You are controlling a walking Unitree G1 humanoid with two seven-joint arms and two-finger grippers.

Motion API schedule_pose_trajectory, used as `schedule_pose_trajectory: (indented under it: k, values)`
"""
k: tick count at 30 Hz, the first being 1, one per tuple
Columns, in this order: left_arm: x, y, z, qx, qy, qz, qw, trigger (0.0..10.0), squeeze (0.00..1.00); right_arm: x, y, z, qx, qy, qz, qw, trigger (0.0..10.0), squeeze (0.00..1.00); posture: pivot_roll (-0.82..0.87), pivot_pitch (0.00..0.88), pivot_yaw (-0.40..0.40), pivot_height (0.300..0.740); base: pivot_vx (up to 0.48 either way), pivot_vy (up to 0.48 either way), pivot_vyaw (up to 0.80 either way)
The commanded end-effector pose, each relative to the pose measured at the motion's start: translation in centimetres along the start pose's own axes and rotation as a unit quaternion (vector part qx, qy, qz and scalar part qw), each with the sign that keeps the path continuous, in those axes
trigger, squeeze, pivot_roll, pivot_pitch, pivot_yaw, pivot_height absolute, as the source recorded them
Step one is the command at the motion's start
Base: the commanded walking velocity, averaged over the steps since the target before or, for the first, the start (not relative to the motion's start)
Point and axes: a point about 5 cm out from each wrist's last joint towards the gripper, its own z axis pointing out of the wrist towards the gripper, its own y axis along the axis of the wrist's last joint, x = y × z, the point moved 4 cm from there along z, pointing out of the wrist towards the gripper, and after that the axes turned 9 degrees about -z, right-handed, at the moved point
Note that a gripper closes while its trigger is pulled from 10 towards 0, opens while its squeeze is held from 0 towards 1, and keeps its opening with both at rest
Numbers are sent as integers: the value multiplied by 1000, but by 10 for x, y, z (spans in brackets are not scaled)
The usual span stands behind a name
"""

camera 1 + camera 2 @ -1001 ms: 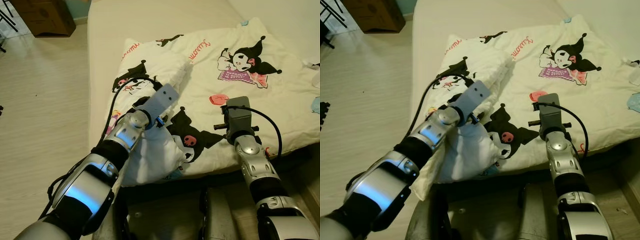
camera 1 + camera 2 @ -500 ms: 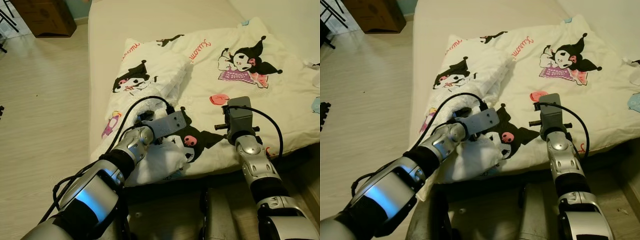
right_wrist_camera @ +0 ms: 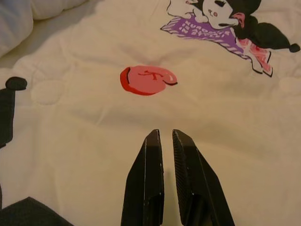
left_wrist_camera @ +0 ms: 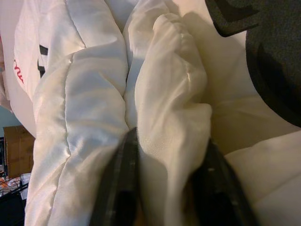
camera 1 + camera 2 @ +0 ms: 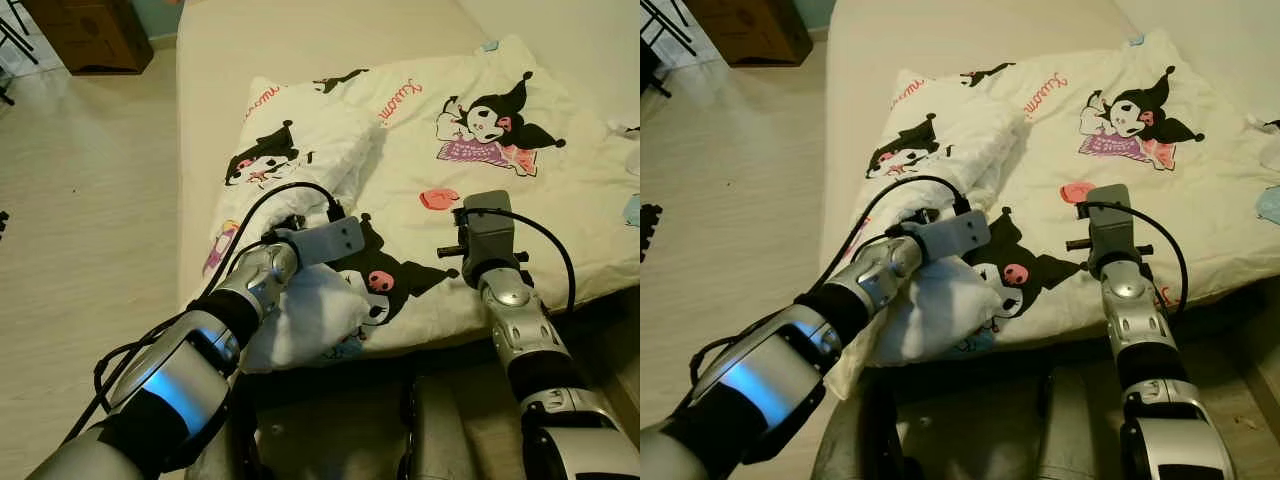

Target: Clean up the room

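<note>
Here the left gripper [image 4: 162, 183] is clamped on a bunched fold of the quilt [image 5: 470, 170], its two black fingers [image 4: 120, 188] pressing the white cloth from either side in the left wrist view. From the head views, that gripper sits at the quilt's near left part, where the cloth is gathered into a puffy lump [image 5: 305, 320] that hangs at the near edge of the bed [image 5: 250, 50]. A black cable [image 5: 270, 200] loops over the left wrist.

The right gripper [image 3: 163, 141] has its fingers nearly together, with only a thin gap between them and nothing in it. It hangs just over the flat part of the quilt, pointing toward a red print [image 3: 147, 80]; beyond that lies a cartoon figure on a purple patch [image 3: 221, 28].

The quilt is cream with black and pink cartoon prints and red lettering. It covers the right part of the bed, with its left edge folded back on itself into a thick roll [image 5: 310, 140]. Left of the bed is a pale wooden floor [image 5: 80, 220], and a brown cardboard box [image 5: 85, 30] stands at the far left.
</note>
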Motion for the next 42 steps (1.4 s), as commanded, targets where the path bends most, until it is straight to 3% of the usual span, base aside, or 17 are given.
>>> schedule_pose_trajectory:
  k: [1, 9, 12, 14, 15, 21, 24, 25, 30, 32, 36, 38, 40, 41, 42]
  values:
    - [-5, -10, -1, 14, -11, 9, 1000, 0, 0, 7, -4, 0, 8, 10, 6, 1000, 10000, 0, -7, 284, 138, 553, 0, 0, 0]
    - [-6, -12, -1, 15, -19, 4, 1000, 0, 0, 5, -7, -1, 12, 9, 5, 1000, 10000, 0, -8, 283, 138, 553, 0, 0, 0]
    - [8, -12, -1, 14, -9, -7, 1000, 0, 0, 4, -8, -1, 14, 7, 6, 1000, 10000, 0, -10, 282, 139, 553, 0, 0, 0]
    - [30, -20, -4, 23, 17, -15, 999, 0, 0, 5, -8, -1, 13, 7, 6, 1000, 10000, 0, -10, 282, 139, 553, 0, 0, 0]
    - [30, -20, -4, 23, 17, -15, 999, 0, 0, 5, -8, -1, 13, 7, 6, 1000, 10000, 0, -10, 282, 139, 553, 0, 0, 0]
    - [79, -69, -24, 82, 58, -50, 994, 0, 0, 16, -2, -1, 5, 20, 4, 1000, 10000, 0, -12, 282, 134, 553, 0, 0, 0]
    - [83, -77, -27, 93, 58, -50, 993, 0, 0, 17, -1, -1, 4, 22, 4, 1000, 10000, 0, -12, 281, 131, 553, 0, 0, 0]
    - [94, -96, -37, 116, 69, -48, 990, 0, 0, 22, 0, 0, 3, 29, 2, 1000, 10000, 0, -12, 282, 125, 553, 0, 0, 0]
    - [107, -123, -53, 148, 79, -63, 984, 0, 0, 28, 2, 0, 0, 40, -1, 999, 10000, 0, -9, 281, 121, 553, 0, 0, 0]
    - [114, -141, -65, 169, 98, -81, 977, 0, 0, 31, 4, 0, -1, 44, -1, 999, 10000, 0, -8, 282, 116, 553, 0, 0, 0]
    - [125, -159, -78, 186, 135, -103, 968, 0, 0, 34, 6, 1, -3, 47, -1, 999, 10000, 0, -8, 282, 116, 553, 0, 0, 0]
    - [144, -183, -99, 207, 205, -140, 946, 0, 0, 37, 9, 1, -8, 50, 0, 999, 10000, 0, -10, 284, 106, 553, 0, 0, 0]
    - [144, -183, -99, 207, 205, -140, 946, 0, 0, 37, 9, 1, -8, 50, 0, 999, 10000, 0, -10, 284, 106, 553, 0, 0, 0]
    - [157, -209, -125, 235, 270, -181, 916, 0, 0, 42, 13, 1, -13, 56, 2, 998, 10000, 0, -11, 285, 104, 553, 0, 0, 0]
    - [157, -209, -125, 235, 270, -181, 916, 0, 0, 42, 13, 1, -13, 56, 2, 998, 10000, 0, -11, 285, 104, 553, 0, 0, 0]
